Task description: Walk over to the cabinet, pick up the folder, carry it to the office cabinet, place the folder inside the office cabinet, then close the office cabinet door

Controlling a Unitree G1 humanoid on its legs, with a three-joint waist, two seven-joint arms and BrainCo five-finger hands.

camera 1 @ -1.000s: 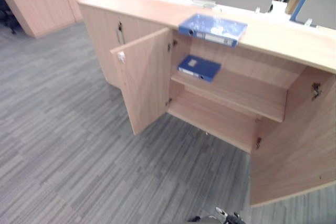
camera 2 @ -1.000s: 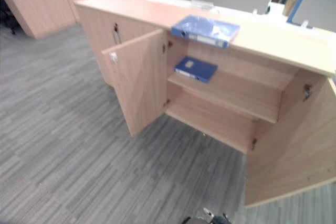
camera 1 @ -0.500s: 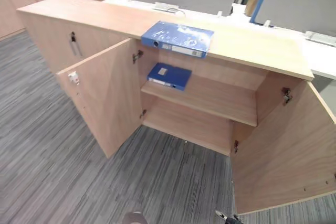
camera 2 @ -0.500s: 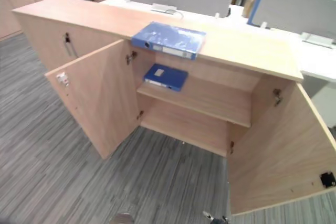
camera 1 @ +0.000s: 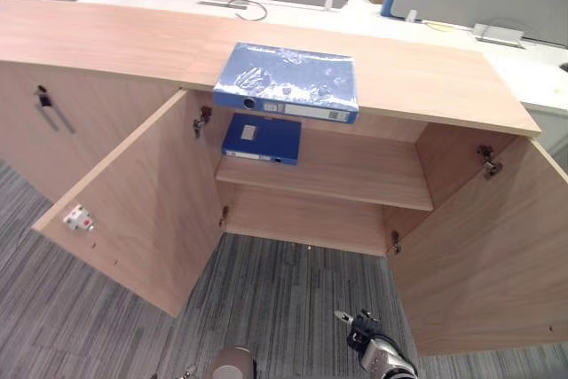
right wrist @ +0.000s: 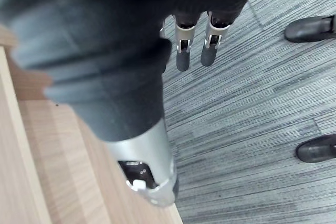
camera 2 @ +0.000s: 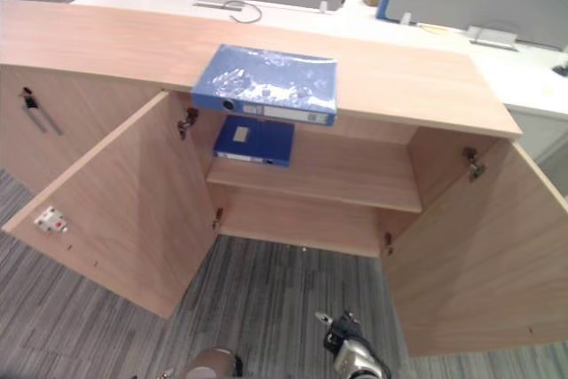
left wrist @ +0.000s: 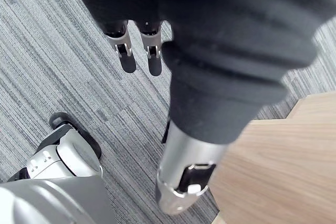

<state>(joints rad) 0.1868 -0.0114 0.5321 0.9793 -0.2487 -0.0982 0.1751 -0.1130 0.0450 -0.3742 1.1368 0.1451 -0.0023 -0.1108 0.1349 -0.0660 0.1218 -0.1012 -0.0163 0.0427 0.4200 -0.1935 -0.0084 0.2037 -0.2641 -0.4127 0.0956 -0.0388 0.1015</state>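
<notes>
- A blue folder (camera 1: 288, 80) lies flat on top of the open cabinet (camera 1: 426, 82).
- The left robot hand (left wrist: 126, 56) and the right robot hand (right wrist: 184, 51) hang wide, holding nothing.

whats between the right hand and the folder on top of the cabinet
Left eye view: from the right hand, bare carpet, then the open cabinet, its shelf holding a second folder, just below the top folder.

blue folders (camera 1: 288, 80) (camera 1: 260, 138): 2 | open cabinet doors (camera 1: 133, 210) (camera 1: 488, 246): 2 | inner shelf (camera 1: 355, 170): 1 | hands (left wrist: 126, 56) (right wrist: 184, 51): 2
</notes>
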